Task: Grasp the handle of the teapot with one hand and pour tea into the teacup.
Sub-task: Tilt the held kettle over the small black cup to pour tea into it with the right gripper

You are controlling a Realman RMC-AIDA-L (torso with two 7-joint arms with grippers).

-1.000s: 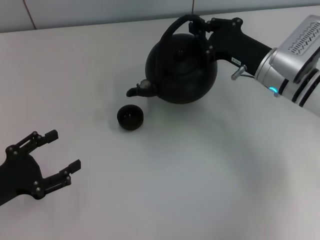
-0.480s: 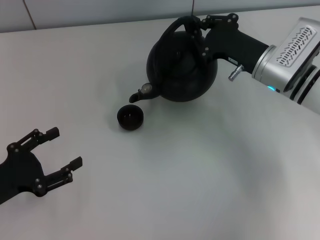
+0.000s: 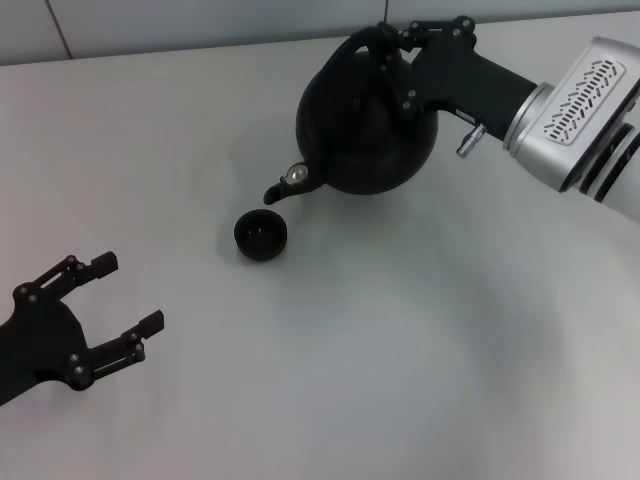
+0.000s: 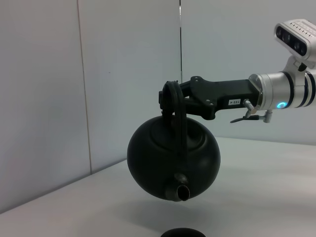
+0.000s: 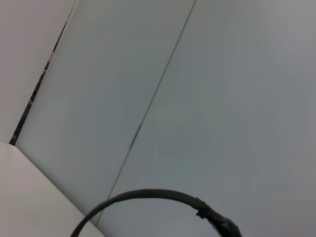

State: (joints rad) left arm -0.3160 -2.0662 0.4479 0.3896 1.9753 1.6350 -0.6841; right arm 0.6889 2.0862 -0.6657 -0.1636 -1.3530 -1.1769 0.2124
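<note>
My right gripper [image 3: 392, 42] is shut on the black arched handle [image 3: 352, 48] of the round matte-black teapot [image 3: 355, 130] and holds the pot off the table, tilted with its spout [image 3: 277, 190] pointing down toward the teacup [image 3: 260, 235]. The left wrist view shows the teapot [image 4: 170, 160] hanging in the air, spout [image 4: 181, 190] just above the teacup's rim [image 4: 182, 232]. The handle [image 5: 143, 196] shows in the right wrist view. No tea is visible. My left gripper [image 3: 110, 298] is open and empty at the near left.
The white table [image 3: 400, 350] runs to a wall at the back [image 3: 200, 20]. The silver-grey right forearm [image 3: 585, 110] reaches in from the right edge.
My right gripper has tipped the teapot further, lowering the spout toward the teacup. The left gripper has hardly moved.
</note>
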